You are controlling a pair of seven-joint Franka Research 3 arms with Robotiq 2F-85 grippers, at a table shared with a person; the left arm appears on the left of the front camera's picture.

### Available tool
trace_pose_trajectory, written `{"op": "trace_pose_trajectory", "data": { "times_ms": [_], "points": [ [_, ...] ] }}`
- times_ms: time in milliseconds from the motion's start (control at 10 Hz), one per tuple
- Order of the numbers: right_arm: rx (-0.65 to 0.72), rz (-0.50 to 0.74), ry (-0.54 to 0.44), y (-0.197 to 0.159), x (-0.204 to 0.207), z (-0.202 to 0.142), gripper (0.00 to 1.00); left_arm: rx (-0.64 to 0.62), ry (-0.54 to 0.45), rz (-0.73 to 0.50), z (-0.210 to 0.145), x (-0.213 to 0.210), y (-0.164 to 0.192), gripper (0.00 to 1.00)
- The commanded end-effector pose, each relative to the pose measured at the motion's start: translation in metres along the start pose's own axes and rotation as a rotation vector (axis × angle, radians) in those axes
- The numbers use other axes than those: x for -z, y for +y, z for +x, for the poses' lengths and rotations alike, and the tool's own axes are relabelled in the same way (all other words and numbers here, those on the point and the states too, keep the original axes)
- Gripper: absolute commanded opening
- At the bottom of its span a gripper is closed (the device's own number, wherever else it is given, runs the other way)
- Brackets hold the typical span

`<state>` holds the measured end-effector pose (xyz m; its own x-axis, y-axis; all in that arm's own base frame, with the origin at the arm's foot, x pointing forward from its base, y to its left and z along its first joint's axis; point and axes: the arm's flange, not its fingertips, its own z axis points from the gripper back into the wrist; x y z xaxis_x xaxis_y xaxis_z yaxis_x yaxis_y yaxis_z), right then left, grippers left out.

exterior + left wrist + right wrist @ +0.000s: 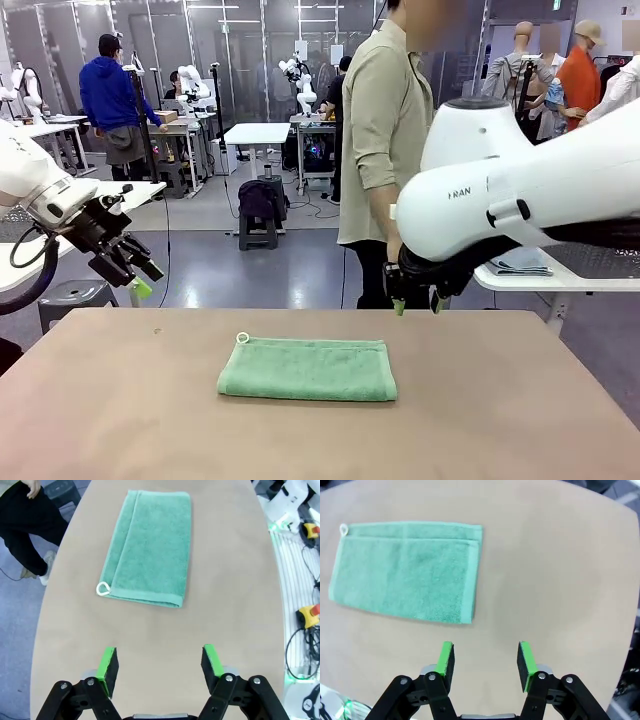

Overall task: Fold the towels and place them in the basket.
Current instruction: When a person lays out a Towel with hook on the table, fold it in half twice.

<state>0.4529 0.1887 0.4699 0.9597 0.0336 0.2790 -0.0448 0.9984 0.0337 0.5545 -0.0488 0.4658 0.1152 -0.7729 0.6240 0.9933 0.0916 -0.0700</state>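
at table (520,400) centre: mint green towel (307,369), flat, doubled over, edges lined up, hanging loop (242,338) at its far left corner. spot looks chosen so both arms reach it. left of towel, raised: left gripper (160,661), fingers apart, nothing between. right of towel, far side, raised: right gripper (485,659), fingers apart, empty. both hang clear of cloth, likely posed for next fold. person (385,120) stands beyond towel.

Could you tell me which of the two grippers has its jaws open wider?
The left gripper: its green pads stand farther apart than the right gripper's, though both are open.
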Motion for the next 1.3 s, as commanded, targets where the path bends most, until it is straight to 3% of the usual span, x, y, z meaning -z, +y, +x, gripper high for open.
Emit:
{"op": "trace_pose_trajectory", "data": {
  "times_ms": [0,500,800,1200],
  "points": [
    [0.136,-0.016,-0.066,-0.005,0.020,-0.015,0.64,-0.015,0.002,0.006,0.002,0.001,0.000,0.84],
    [0.211,0.073,0.089,-0.033,0.080,-0.005,0.64,-0.015,0.002,0.006,0.002,0.001,0.000,0.84],
    [0.219,0.118,0.140,-0.031,0.121,-0.005,0.64,-0.015,0.002,0.006,0.002,0.001,0.000,0.84],
    [0.220,0.227,0.101,-0.017,0.150,-0.009,0.64,-0.015,0.002,0.006,0.002,0.001,0.000,0.84]
  ]
}}
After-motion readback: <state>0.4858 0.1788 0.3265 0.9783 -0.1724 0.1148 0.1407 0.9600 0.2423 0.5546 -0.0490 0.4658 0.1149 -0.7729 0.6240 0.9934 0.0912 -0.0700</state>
